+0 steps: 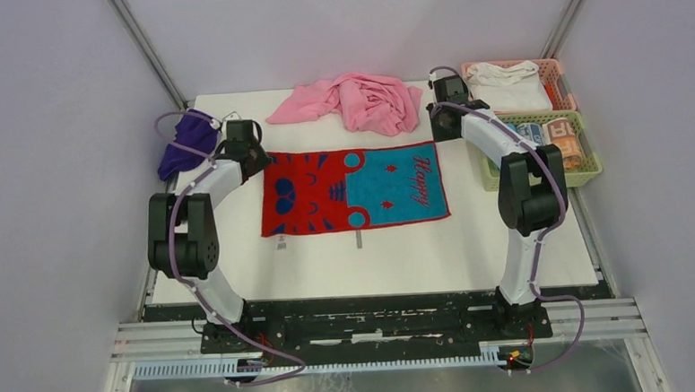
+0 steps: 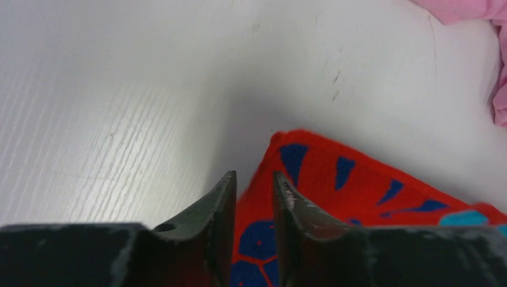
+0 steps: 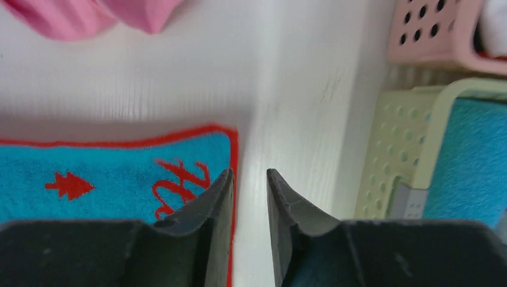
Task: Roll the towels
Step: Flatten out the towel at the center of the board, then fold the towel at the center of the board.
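- The red and blue cat towel [image 1: 352,188] lies spread flat mid-table [image 1: 374,257].
- The left gripper [image 2: 254,174] is at its far left corner, jaws narrowly parted with red cloth showing in the gap and nothing clamped.
- The right gripper [image 3: 248,171] is at its far right corner, jaws slightly apart and holding nothing.
- A crumpled pink towel [image 1: 357,101] lies beyond.
- A green basket [image 1: 541,184] of rolled towels stands to the right.

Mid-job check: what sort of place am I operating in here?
Probably a robot lab test cell, not a home: plain grey enclosure walls around a white table, and a black mounting frame at its near edge.
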Controlling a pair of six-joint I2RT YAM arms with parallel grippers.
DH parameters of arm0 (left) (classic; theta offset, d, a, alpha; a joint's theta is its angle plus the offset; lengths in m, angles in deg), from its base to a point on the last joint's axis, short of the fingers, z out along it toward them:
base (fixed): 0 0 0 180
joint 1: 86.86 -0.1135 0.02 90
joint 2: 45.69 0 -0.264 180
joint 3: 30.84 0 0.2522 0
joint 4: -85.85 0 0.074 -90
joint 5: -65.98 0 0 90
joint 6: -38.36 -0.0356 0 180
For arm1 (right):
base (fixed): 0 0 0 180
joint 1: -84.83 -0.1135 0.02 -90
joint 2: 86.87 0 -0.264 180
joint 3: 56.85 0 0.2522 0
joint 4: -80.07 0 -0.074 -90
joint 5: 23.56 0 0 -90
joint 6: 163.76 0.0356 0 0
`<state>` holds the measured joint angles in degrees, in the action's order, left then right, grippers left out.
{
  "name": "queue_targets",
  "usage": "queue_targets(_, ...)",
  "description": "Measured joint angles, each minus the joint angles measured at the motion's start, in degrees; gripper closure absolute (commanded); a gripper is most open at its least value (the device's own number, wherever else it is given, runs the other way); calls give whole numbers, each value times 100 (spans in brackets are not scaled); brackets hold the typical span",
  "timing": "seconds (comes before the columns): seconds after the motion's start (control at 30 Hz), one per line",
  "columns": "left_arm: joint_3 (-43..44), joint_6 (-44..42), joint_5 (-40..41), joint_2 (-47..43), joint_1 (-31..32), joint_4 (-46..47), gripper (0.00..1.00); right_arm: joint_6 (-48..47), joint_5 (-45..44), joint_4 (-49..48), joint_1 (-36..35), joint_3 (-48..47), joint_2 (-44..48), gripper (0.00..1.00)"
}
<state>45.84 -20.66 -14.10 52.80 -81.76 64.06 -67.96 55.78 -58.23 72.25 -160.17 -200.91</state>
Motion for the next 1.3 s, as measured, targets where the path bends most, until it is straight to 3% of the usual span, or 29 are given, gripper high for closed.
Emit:
queue_targets(0.2,483,-205,9,315,-57,-334,33,-70,11,35,70,-317,72,45)
queue_targets(0.47,131,-205,-577,-282,-31,-754,33,328,809,247,44,745,1152,39)
queue_targets(0.77,-1423,15,-1207,-820,17,-846,33,916,1698,291,15,2365,1867,33)
queue_targets(1.07,-2511,404,-1298,-1812,15,-664,30,1314,1834,319,15,3512,2208,32)
queue_targets(1.3,-2857,551,-1071,-2752,15,-1425,22,1475,1659,730,15,3932,2815,30)
